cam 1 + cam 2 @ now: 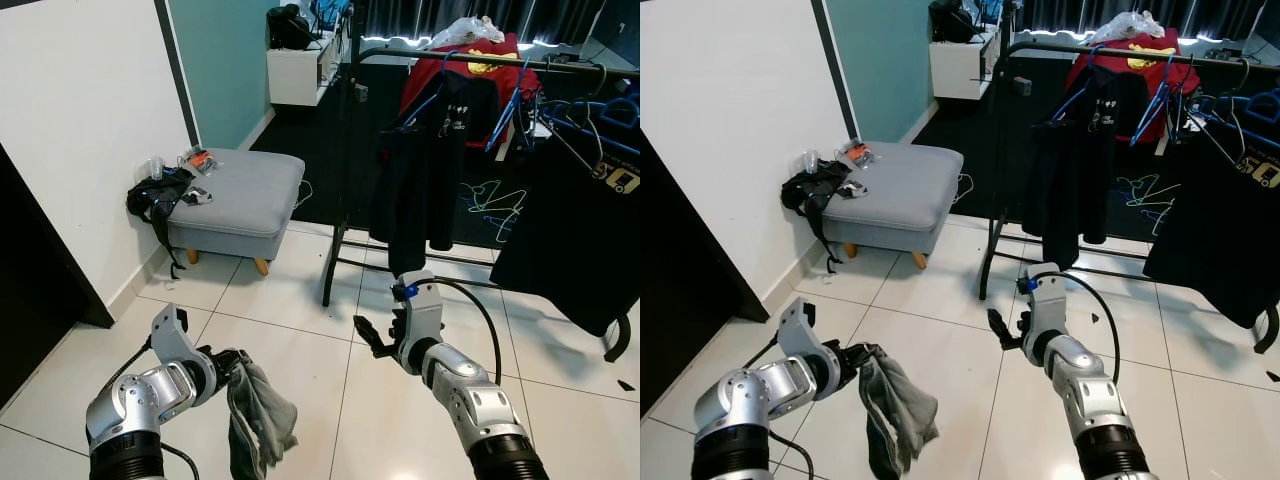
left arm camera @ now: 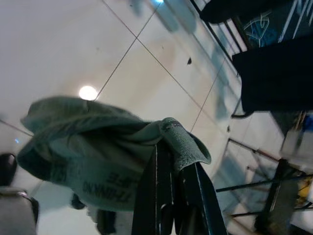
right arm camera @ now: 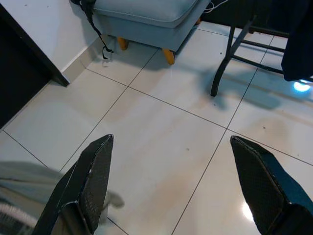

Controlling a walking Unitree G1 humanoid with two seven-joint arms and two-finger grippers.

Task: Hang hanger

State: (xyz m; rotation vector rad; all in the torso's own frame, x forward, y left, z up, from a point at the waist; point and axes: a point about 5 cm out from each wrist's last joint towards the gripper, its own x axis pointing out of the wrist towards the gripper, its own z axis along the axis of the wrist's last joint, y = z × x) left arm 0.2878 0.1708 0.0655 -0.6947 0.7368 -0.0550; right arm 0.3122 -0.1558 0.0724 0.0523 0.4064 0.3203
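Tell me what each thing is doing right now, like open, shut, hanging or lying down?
Left gripper: shut on the grey garment.
Grey garment: dangling limp above the floor, bunched up.
Right gripper: open, holding nothing, over the floor tiles.
Clothes rack: standing upright, clothes on it.
Black shirt: hanging from the rack on a blue hanger.
Grey footstool: standing by the wall, small things lying on top.

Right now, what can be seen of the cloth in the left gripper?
The grey cloth is a soft, crumpled grey-green garment that looks like knit fabric, with dark printed lettering, too blurred to read, on one fold. The left gripper is shut on a bunched edge of it, and the rest hangs limp in folds above the white tiled floor, clear of the clothes rack.
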